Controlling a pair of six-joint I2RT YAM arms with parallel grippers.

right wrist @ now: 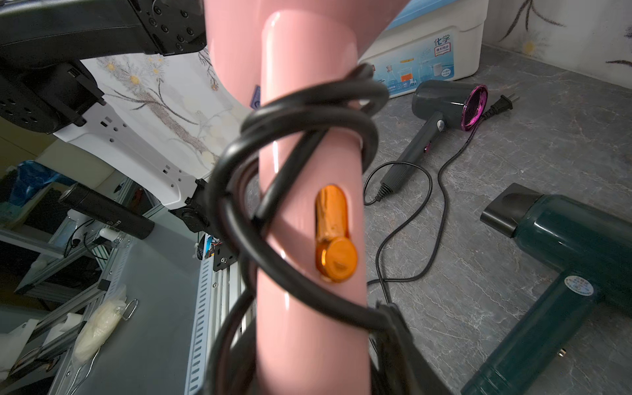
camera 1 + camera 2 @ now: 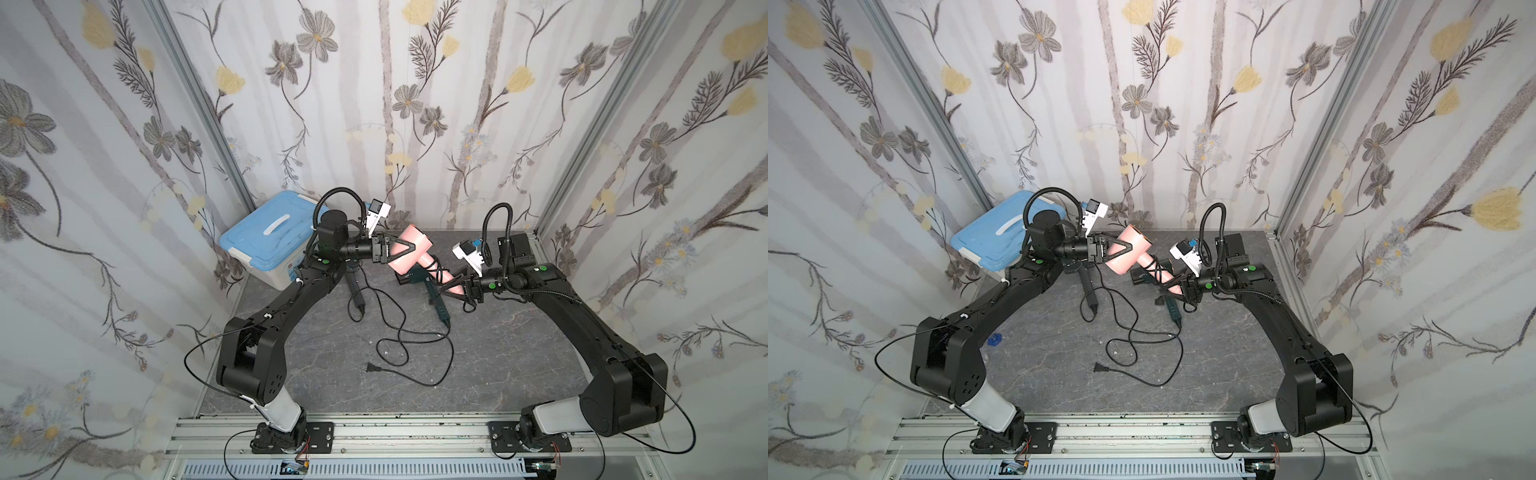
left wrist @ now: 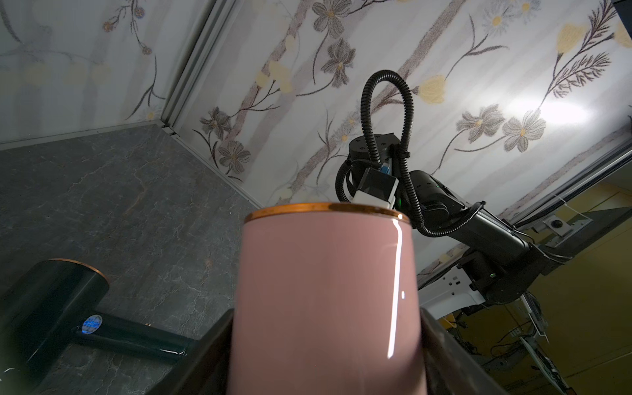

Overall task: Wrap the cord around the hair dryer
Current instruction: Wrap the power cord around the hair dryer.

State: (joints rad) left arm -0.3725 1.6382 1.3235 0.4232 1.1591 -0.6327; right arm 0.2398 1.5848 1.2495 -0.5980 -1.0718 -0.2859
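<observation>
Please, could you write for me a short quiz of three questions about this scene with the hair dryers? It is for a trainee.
1. True or false: the cord is wound around the barrel of the pink hair dryer.
2. The lid of the storage box is: A. blue B. red C. black
3. How many other hair dryers lie on the table?

Key: 1. False, it goes around the handle. 2. A. 3. Two: the green dryer and the grey dryer.

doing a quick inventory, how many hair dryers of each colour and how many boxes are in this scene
pink hair dryer: 1
dark green hair dryer: 1
grey hair dryer: 1
storage box: 1
total: 4
</observation>
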